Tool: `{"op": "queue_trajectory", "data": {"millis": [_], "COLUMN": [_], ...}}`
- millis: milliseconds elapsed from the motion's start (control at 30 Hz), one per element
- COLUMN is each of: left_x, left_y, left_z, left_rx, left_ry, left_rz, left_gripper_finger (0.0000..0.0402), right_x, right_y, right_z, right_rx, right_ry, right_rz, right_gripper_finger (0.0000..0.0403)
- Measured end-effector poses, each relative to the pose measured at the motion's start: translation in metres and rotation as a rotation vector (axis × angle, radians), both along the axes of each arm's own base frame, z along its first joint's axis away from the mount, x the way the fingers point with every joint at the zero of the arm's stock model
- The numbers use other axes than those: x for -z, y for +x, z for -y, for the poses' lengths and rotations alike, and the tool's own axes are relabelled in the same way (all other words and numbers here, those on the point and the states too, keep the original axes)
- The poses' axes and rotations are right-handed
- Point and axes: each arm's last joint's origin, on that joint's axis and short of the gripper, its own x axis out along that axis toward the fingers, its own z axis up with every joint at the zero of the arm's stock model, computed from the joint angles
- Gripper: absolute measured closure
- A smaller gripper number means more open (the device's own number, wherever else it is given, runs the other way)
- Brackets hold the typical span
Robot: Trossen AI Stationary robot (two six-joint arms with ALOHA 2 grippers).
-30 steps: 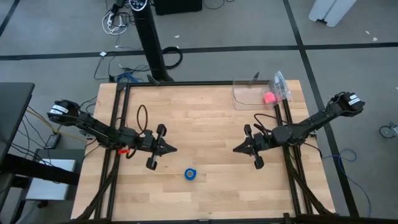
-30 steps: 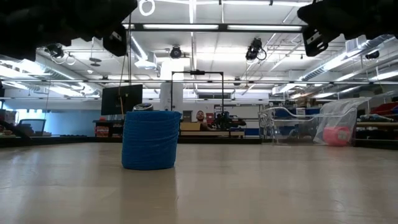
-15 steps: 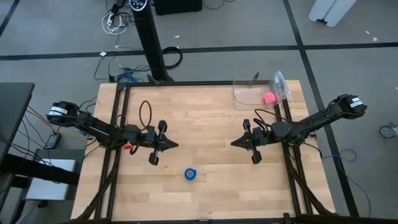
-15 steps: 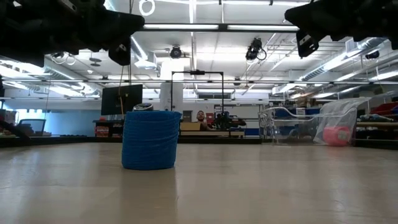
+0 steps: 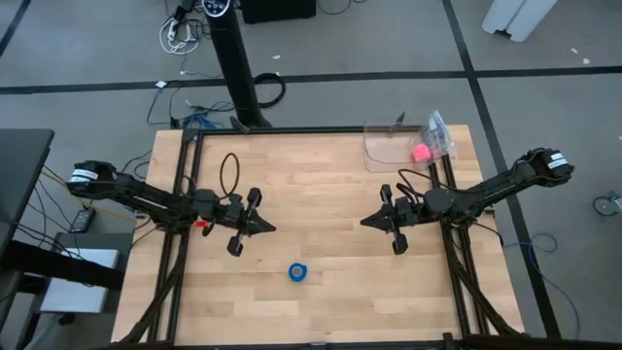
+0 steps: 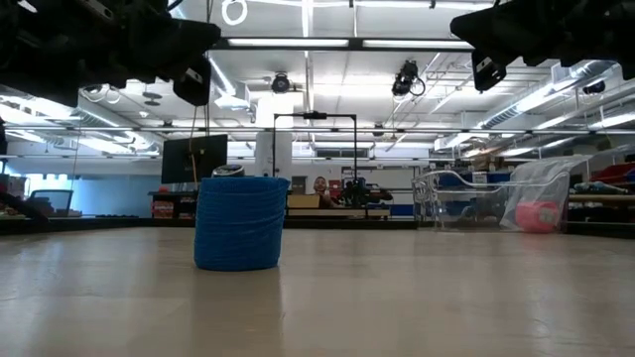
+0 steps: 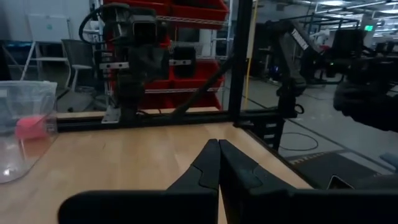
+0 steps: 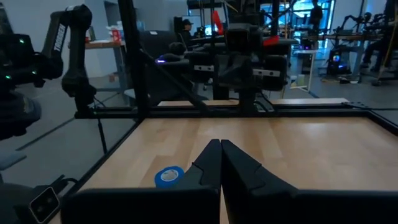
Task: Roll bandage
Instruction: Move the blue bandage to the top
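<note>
The bandage is a bright blue coil standing on one flat end on the wooden table, hollow centre up. It also shows in the low view and the right wrist view. My left gripper hovers shut and level, above the table to the left of the coil and farther back. My right gripper hovers shut and level on the coil's right, also farther back, pointing at the left one. Both sets of fingers are empty.
A clear container holding a small pink ball stands at the table's far right corner, also seen in the low view. Black frame rails run along the table's left and right sides. Bare wood lies between the grippers.
Both grippers have swung a little toward the table's far edge, staying shut, level and empty. The bandage coil has not moved.
</note>
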Motion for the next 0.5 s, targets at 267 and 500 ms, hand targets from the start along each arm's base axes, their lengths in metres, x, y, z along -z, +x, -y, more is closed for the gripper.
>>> {"op": "queue_trajectory", "data": {"millis": [267,500], "left_x": [-0.008,-0.018], "left_y": [-0.013,-0.026], "left_z": [-0.001,-0.003], "left_rx": [0.022,0.013], "left_ry": [0.011,0.037], "left_rz": [-0.028,-0.021], "left_gripper_finger": [0.0394,0.0394], "right_x": [0.001,0.003], "right_y": [0.000,0.000], "right_z": [0.000,0.000], "right_rx": [0.004,0.003], "right_ry": [-0.004,-0.008], "right_rz": [-0.015,-0.032], "right_gripper_finger": [0.0402,0.0402]}}
